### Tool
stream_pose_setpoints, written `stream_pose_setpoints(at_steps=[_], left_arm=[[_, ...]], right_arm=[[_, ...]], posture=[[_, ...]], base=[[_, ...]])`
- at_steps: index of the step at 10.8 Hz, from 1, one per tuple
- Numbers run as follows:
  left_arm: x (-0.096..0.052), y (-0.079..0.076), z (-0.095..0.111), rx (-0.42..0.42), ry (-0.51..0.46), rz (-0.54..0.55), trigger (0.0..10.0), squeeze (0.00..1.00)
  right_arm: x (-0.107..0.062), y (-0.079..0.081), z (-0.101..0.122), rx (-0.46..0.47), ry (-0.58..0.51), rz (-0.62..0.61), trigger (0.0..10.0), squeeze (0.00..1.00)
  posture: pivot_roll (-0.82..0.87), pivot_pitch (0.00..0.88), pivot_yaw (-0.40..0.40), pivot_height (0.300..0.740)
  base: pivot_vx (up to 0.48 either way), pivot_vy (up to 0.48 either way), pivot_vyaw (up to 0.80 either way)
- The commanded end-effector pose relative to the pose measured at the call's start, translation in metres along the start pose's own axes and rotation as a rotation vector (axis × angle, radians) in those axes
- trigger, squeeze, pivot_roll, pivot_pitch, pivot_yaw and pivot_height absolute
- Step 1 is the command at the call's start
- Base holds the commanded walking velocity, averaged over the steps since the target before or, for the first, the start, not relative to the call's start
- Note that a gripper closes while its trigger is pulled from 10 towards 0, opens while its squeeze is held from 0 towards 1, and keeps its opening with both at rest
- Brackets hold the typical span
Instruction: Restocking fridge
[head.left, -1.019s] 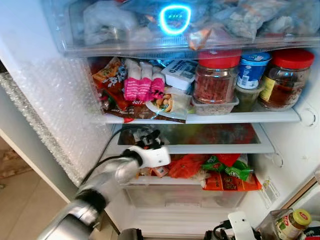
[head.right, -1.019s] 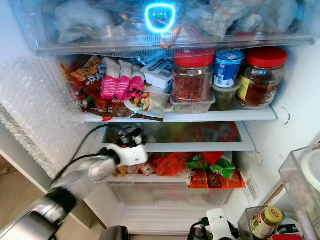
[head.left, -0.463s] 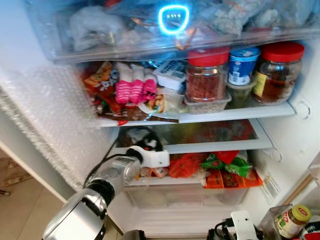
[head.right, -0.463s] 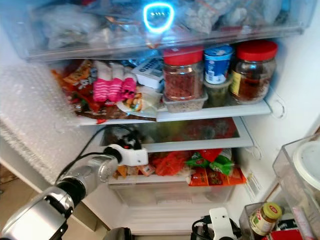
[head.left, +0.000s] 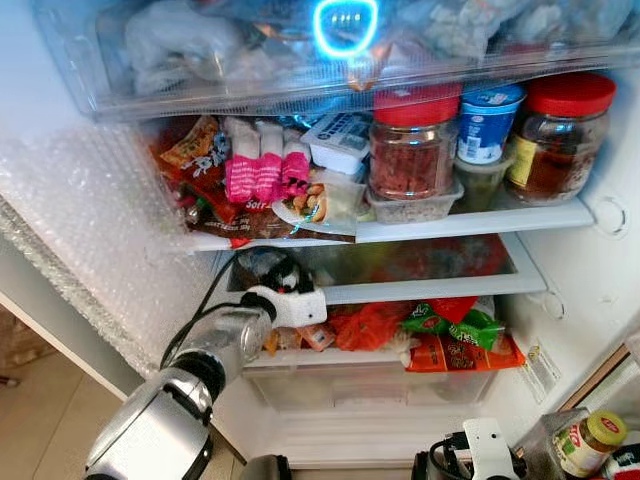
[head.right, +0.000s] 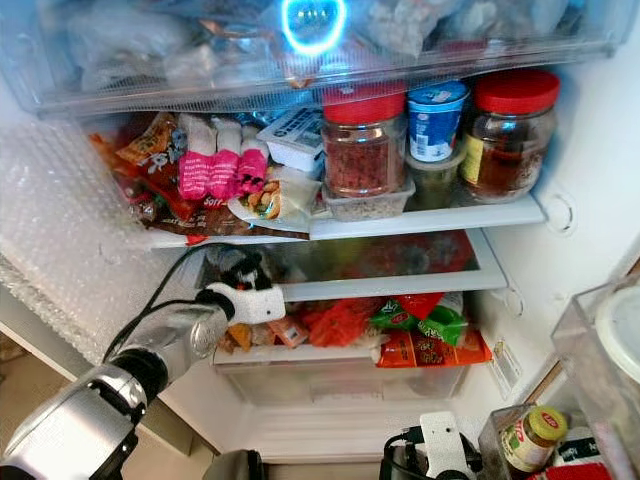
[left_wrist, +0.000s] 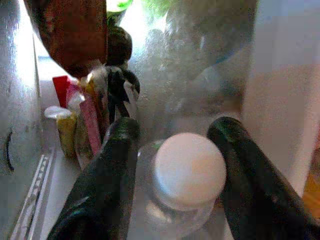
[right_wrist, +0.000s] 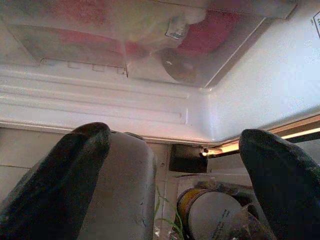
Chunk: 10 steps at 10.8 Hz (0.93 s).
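Observation:
My left arm reaches into the left end of the fridge's lower compartment, over the glass shelf (head.left: 420, 290). The left gripper (head.left: 277, 273) is there, behind its white wrist. In the left wrist view the left gripper (left_wrist: 175, 127) has a clear bottle with a white cap (left_wrist: 187, 167) between its black fingers (left_wrist: 112, 165), which press on the bottle's shoulders from both sides. Packets and a dark jar crowd just behind the bottle. The right gripper (right_wrist: 170, 185) hangs low in front of the fridge's base, its fingers (right_wrist: 55, 185) wide apart with nothing between them.
The middle shelf holds a red-lidded jar (head.left: 410, 150), a blue-lidded tub (head.left: 487, 125), a second jar (head.left: 560, 135) and snack packets (head.left: 255, 180). Red and green packets (head.left: 450, 340) fill the bottom drawer. Bubble wrap (head.left: 100, 240) lines the left wall. A yellow-lidded jar (head.left: 590, 440) stands at lower right.
The head view has shifted a little. The left arm stays reaching into the lower compartment, with a small move of its own. The right arm still hangs low.

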<state>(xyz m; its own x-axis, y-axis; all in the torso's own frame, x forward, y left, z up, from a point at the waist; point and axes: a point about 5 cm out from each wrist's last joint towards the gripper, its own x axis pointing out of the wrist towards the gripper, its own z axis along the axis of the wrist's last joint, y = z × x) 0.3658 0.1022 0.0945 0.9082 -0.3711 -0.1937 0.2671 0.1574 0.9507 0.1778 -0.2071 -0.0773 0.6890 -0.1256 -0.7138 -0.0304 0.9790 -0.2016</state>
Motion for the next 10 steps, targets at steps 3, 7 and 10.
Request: stream_pose_setpoints(at_steps=[3,7,10], left_arm=[[0.003,0.015,-0.002,-0.027,-0.002,0.056,10.0,1.00],[0.007,0.034,0.006,-0.079,-0.053,0.114,10.0,1.00],[0.001,0.025,0.011,-0.351,-0.138,0.086,10.0,0.00]], right_arm=[[-0.027,0.017,-0.070,-0.029,0.277,0.064,10.0,0.00],[-0.025,0.016,-0.068,-0.034,0.274,0.068,10.0,0.00],[-0.024,0.016,-0.065,-0.038,0.268,0.067,10.0,0.00]], posture=[[-0.04,0.045,0.128,0.591],[-0.03,0.027,0.120,0.591],[-0.03,0.009,0.116,0.591]], base=[[0.000,0.000,0.00],[0.000,0.000,0.00],[0.000,0.000,0.00]])
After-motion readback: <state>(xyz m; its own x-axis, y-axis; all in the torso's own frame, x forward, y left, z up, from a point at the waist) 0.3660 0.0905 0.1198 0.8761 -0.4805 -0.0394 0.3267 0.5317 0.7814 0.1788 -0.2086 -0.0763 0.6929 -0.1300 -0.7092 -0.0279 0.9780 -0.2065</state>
